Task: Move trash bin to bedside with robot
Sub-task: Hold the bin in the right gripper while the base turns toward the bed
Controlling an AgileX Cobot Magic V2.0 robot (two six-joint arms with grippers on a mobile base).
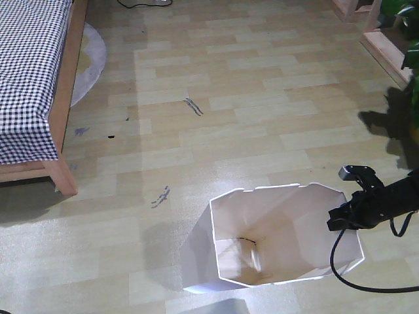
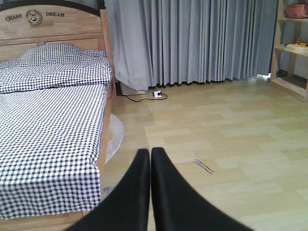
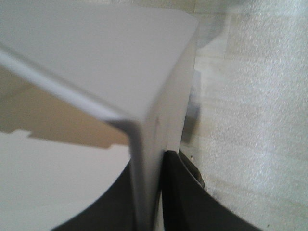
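The white trash bin (image 1: 288, 216) hangs tilted above the wood floor at the lower right of the front view, its cream inside showing. My right gripper (image 1: 340, 219) is shut on the bin's right rim, one finger inside and one outside; in the right wrist view the bin wall (image 3: 120, 62) runs between the black fingers (image 3: 183, 192). The bed, with checked bedding (image 1: 29, 72) and a wooden frame (image 1: 62, 104), lies at the upper left, well away from the bin. In the left wrist view my left gripper (image 2: 150, 154) is shut on nothing, facing the bed (image 2: 48, 130).
A round grey rug (image 1: 91, 55) lies beside the bed. A power strip with its cable (image 2: 156, 94) sits by the grey curtains (image 2: 192, 38). Wooden shelving (image 1: 380, 39) and a green plant (image 1: 409, 26) stand at the upper right. Dark scuffs (image 1: 193, 106) mark the floor.
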